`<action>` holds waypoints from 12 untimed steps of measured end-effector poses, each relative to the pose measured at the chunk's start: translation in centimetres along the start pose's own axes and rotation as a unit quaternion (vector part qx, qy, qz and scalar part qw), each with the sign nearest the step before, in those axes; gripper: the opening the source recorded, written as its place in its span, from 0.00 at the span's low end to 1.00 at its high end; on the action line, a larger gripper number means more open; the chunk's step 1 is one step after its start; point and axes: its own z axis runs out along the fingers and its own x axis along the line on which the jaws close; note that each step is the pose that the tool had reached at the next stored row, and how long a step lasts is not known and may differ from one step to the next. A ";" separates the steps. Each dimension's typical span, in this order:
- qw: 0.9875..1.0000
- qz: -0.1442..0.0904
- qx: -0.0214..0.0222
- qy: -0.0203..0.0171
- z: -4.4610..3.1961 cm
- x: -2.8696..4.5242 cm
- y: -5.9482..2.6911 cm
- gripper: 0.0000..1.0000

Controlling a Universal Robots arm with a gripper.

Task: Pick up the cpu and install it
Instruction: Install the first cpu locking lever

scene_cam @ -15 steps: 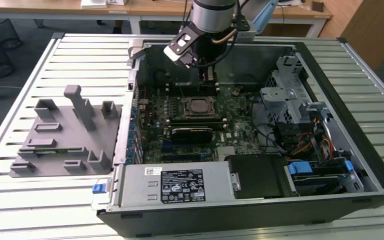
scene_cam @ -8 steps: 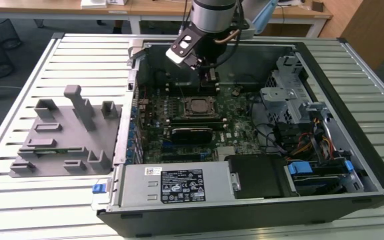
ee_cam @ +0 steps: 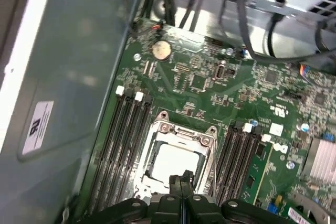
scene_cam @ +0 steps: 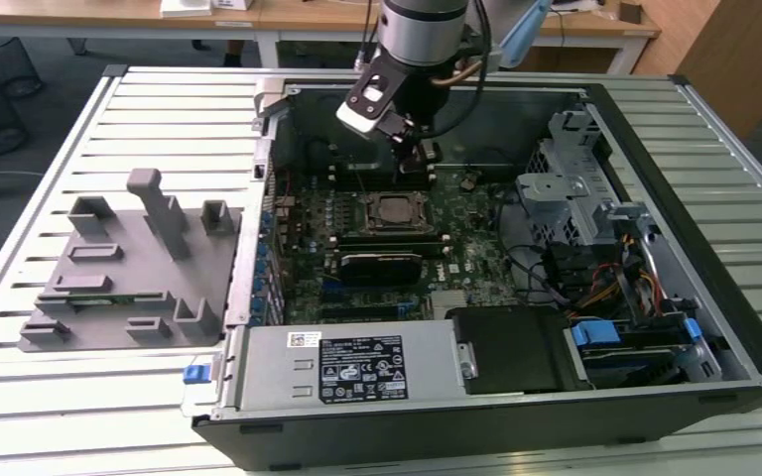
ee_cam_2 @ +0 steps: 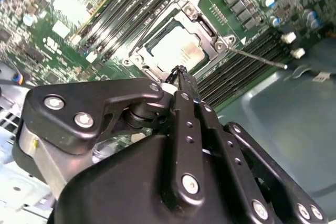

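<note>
Black computer case [scene_cam: 487, 436] lies open on the slatted table [scene_cam: 76, 397], with the green motherboard [scene_cam: 480, 233] exposed. The gripper [scene_cam: 417, 154] hangs over the far part of the board, fingers pressed together with nothing between them. The socket frame [ee_cam: 178, 132] appears unlatched. The cpu [ee_cam: 173, 161] lies inside it, beneath the fingertips. Risk: sideways drift could push the unclamped chip askew and damage contacts, and the projecting lever [ee_cam_2: 257, 59] could snag.

1. Bright, even light washes the slatted tabletop [scene_cam: 130, 129] in the exterior view, and shadows stay soft.
2. The computer case [scene_cam: 487, 431] interior lies dimmer, shaded by its walls.
3. In the second wrist view the cpu [ee_cam_2: 176, 51] glares pale.
</note>
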 end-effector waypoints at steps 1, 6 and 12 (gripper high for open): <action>1.000 -0.009 0.000 0.000 0.01 0.00 0.00 0.11; 0.998 -0.055 0.001 0.000 0.03 0.00 0.00 0.11; 0.994 -0.109 0.002 0.000 0.05 0.00 0.00 0.11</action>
